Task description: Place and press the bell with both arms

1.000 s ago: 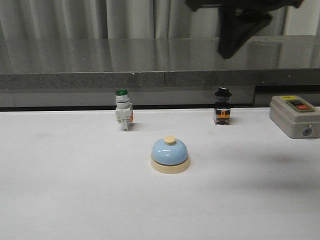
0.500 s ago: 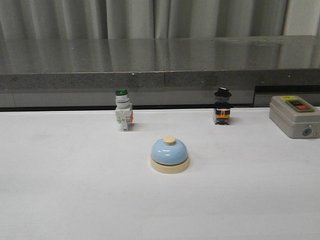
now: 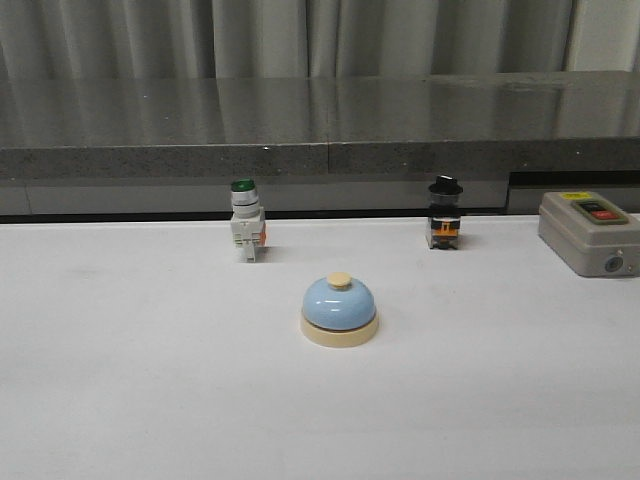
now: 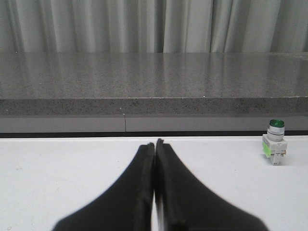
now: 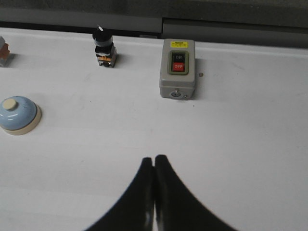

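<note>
The light-blue bell [image 3: 339, 309] with cream base and knob stands upright in the middle of the white table. It also shows in the right wrist view [image 5: 17, 114], far to one side of my right gripper [image 5: 154, 158], which is shut and empty above the table. My left gripper [image 4: 155, 142] is shut and empty over bare table; the bell is out of its view. Neither arm shows in the front view.
A green-capped white switch [image 3: 245, 220] stands behind the bell to the left and shows in the left wrist view [image 4: 275, 148]. A black-knob switch [image 3: 444, 213] stands back right. A grey box with red and black buttons [image 3: 590, 232] sits at the right edge. A grey ledge [image 3: 320, 150] runs along the back.
A dark arm that hung at the top right of the front view earlier has left the view. The bell and switches have not moved.
</note>
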`<state>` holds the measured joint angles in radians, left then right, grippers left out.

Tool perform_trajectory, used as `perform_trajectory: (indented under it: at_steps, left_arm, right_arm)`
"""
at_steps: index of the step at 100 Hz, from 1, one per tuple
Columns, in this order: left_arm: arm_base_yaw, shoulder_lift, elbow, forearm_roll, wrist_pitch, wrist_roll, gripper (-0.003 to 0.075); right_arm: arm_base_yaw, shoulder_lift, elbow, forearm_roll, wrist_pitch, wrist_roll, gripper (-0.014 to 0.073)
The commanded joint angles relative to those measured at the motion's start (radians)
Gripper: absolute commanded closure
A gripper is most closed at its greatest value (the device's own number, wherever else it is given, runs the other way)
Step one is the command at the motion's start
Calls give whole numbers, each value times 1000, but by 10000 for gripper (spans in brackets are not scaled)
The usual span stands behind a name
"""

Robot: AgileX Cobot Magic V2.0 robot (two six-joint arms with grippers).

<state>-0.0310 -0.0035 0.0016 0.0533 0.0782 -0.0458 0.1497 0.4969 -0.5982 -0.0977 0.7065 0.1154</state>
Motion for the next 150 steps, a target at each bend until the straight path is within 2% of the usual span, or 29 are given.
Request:
perform_trajectory:
  at_steps: [1,69,84,113,150]
  left_arm:
    - [1,-29,40,1,-91,-7,740]
    - [1,-29,40,1,-91,-7,740]
    - [1,-29,40,1,-91,-7,740]
    - [1,-29,40,1,-91,-7,740]
    - [1,-29,40,1,-91,-7,740]
  right_arm:
    - [-5,-36,-19,-13,-64,-5,654]
    - [-5,-52,-12,-22,-84,-5,654]
    - [-5,-84,48,-27,-190,-5,654]
    - [-42,-307,310,-12,-478,-5,654]
    - [-61,-528,540,41,-624,-5,654]
